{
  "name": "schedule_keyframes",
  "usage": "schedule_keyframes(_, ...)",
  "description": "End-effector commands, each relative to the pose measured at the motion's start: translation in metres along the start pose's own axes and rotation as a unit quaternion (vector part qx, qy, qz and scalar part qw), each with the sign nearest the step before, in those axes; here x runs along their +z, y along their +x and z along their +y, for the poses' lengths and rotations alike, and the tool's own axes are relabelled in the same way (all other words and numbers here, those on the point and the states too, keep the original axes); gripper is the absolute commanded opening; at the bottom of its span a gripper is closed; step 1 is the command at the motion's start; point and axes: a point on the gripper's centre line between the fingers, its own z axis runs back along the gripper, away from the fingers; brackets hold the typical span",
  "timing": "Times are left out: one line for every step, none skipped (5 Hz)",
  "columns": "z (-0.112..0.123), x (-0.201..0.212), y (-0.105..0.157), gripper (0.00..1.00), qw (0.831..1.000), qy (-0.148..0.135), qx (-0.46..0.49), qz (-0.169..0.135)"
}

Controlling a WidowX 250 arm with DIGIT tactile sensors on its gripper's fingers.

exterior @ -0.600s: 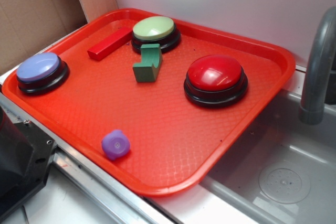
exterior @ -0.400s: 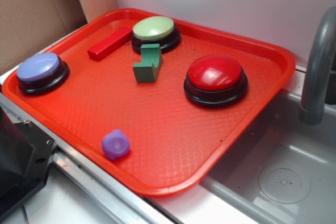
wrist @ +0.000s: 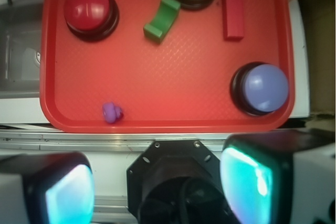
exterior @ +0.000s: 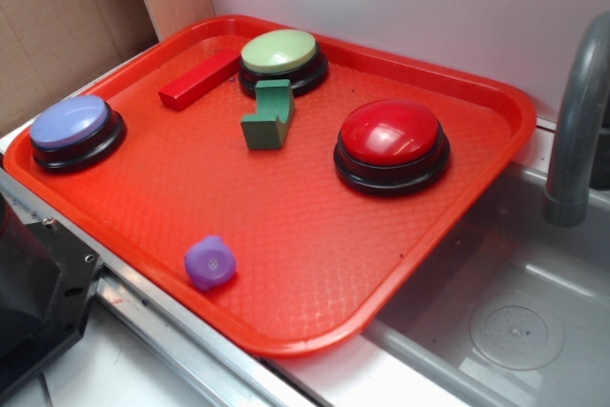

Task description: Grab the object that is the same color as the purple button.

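A red plastic tray point(exterior: 457, 235) with a fine diamond texture fills most of the exterior view; a grey sink basin point(exterior: 519, 331) and a grey faucet pipe point(exterior: 577, 121) sit at the right of the frame. The small bright purple rounded plastic piece point(exterior: 211, 262) lies on the tray near its lower edge, in the lower left of the exterior frame, a small square mark on its face; in the wrist view it sits at the lower left of the tray, just inside the rim point(wrist: 112, 113). The large round push button with a pale lavender-blue dome on a black base point(exterior: 72, 131) stands at the left edge of the tray, well apart from the purple piece; in the wrist view it appears at the right point(wrist: 261, 88). 2 more dome buttons stand on the tray: a pale green one point(exterior: 281, 59) at the top centre and a red one point(exterior: 392, 144) right of centre. A green arch-shaped block point(exterior: 268, 116) lies just below the green button; a red rectangular bar point(exterior: 198, 79) lies to the left of that button. The gripper point(wrist: 157, 182) shows only in the wrist view, at the bottom of the frame below the tray's rim; its 2 fingers point(wrist: 63, 187) are spread wide apart, with nothing between them, over a black mount point(wrist: 173, 174).
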Motion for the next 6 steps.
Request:
schedule_keyframes(-0.037, -0.054, 0.01, 1.0, 0.998, -0.046, -0.023, -0.021)
schedule_keyframes(-0.052, -0.082, 0.01, 1.0, 0.998, -0.06, -0.02, -0.012)
schedule_keyframes(-0.059, -0.111, 0.008, 1.0, 0.998, -0.053, -0.002, 0.023)
schedule_keyframes(-0.064, -0.137, 0.007, 1.0, 0.999, -0.042, 0.012, 0.028)
schedule_keyframes(-0.066, -0.154, 0.004, 1.0, 0.999, -0.023, 0.012, 0.044)
schedule_keyframes(-0.061, -0.176, -0.003, 1.0, 0.998, -0.004, 0.015, 0.056)
